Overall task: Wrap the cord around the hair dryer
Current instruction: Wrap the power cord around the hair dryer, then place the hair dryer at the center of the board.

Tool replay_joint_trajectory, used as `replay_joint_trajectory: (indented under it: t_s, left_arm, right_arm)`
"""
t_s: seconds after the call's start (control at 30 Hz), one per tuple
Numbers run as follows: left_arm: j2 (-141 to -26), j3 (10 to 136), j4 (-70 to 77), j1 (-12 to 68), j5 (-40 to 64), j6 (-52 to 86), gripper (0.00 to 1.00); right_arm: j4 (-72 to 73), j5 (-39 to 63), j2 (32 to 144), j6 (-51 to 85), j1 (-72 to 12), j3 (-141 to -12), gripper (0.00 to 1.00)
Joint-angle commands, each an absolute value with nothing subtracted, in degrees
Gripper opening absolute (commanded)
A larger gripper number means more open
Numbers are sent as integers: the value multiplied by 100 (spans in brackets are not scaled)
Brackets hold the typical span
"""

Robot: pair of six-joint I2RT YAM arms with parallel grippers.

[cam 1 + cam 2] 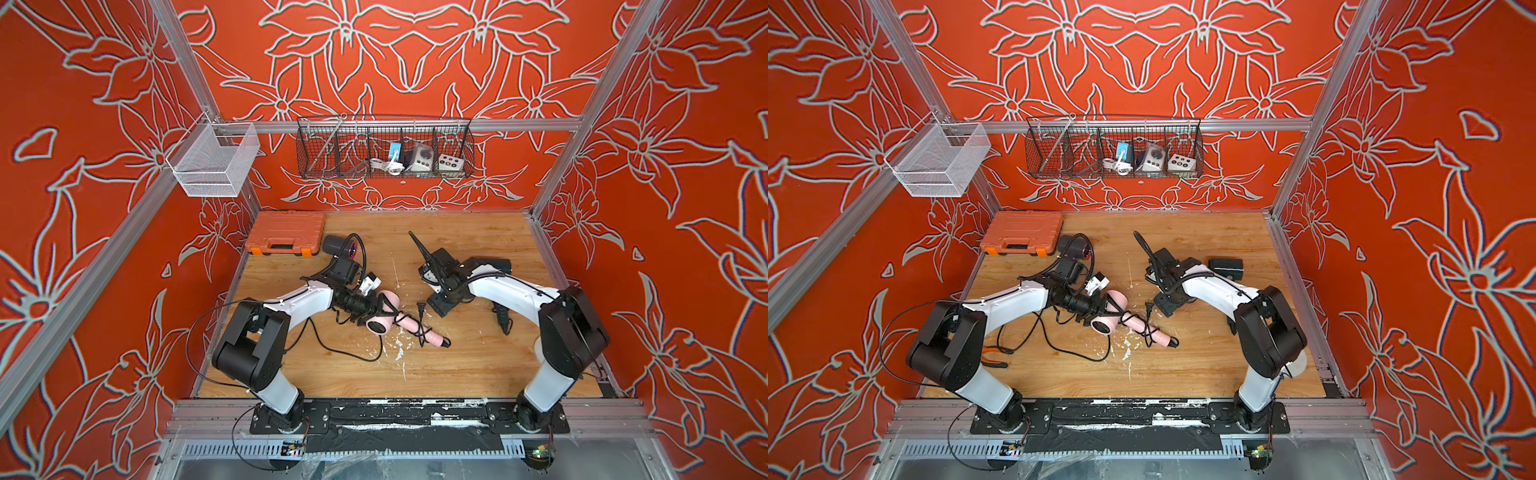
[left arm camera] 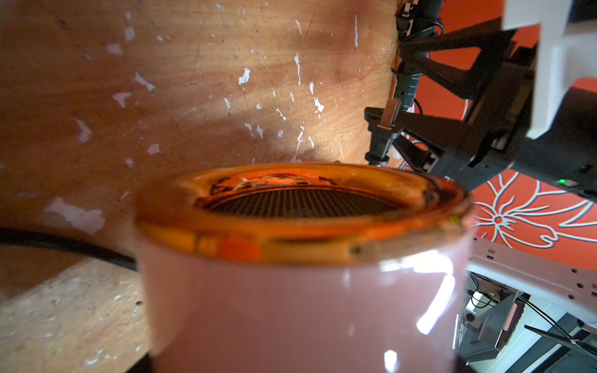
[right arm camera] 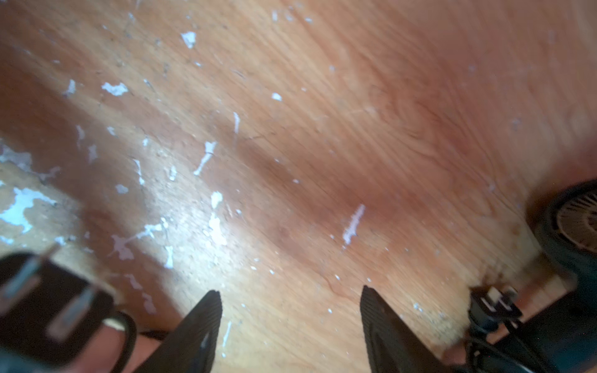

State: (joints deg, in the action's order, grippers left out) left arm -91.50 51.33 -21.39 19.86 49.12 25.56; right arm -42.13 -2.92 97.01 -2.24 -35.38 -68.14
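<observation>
Left gripper [image 1: 374,311] clenched on the barrel of the hair dryer [image 1: 384,326], near the centre of the table [image 1: 457,365], handle [image 1: 409,324] pointing to 4 o'clock; right gripper [image 3: 290,300] released, empty, at 3 o'clock of the plug [image 1: 420,308]. Judged risk: the plug stands unsecured, so a missed pinch could let the cord [image 1: 423,333] turns on the handle unwind.

No legible txt, brand, nos. or signs anywhere. Dark marks on hair dryer [image 2: 290,306] front rim, just ahead of left gripper [image 1: 376,311]: too blurred to read. Boxes [image 1: 453,163] in wire basket [image 1: 324,168], far beyond it: dots only.
</observation>
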Motion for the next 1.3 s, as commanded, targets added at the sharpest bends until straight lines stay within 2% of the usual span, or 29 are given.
replay_joint_trajectory:
  t_s: [0.0, 0.1, 0.23, 0.33, 0.53, 0.73, 1.27]
  left_arm:
    - [-9171, 5108, -2189, 1934, 4614, 2518, 0]
    - [-9172, 5134, -2219, 1929, 4605, 2516, 0]
    - [-9169, 5167, -2253, 1933, 4592, 2502, 0]
    - [-9162, 5176, -2254, 1934, 4588, 2500, 0]
    - [-9115, 5145, -2251, 1934, 4570, 2499, 0]
    - [-9090, 5162, -2284, 1933, 4554, 2493, 0]
    - [-9055, 5134, -2241, 1934, 4544, 2509, 0]
  right_arm:
    - [-4476, -129, 9317, -257, -3403, -6733, 71]
    - [-4609, 9, 8943, -159, -3373, -6683, 71]
    - [-4651, 827, 8031, -63, -3367, -6491, 72]
    - [-4672, 1552, 7388, -61, -3376, -6278, 77]
    - [-4306, 2610, 6590, 120, -3558, -5750, 92]
    - [-3472, 2944, 6752, 113, -3968, -5299, 99]
    - [-2571, 2978, 7614, -230, -4360, -5080, 99]
